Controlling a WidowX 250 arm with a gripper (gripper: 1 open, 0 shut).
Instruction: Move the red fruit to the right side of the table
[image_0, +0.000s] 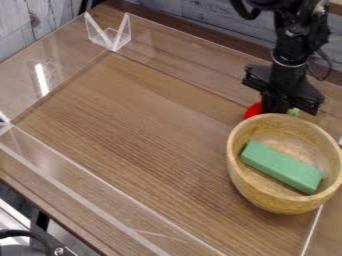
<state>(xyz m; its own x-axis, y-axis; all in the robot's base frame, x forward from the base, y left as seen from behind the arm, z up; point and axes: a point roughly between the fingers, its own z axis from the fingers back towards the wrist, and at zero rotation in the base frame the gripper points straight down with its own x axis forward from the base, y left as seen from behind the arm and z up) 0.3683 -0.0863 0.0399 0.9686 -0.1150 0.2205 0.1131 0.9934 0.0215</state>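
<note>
The red fruit (253, 106) is a small glossy red shape on the brown table (147, 120), at the far right just behind the wooden bowl. My black gripper (281, 103) points almost straight down onto it. The fingers are shut on the fruit and cover most of it. Red shows only on the left side of the fingers. I cannot tell whether the fruit rests on the wood or hangs just above it.
A round light wooden bowl (233, 160) stands at the front right, its rim close to the gripper. A green rectangular block (282, 166) lies inside it. Low clear acrylic walls (107, 32) border the tabletop at the back and the left.
</note>
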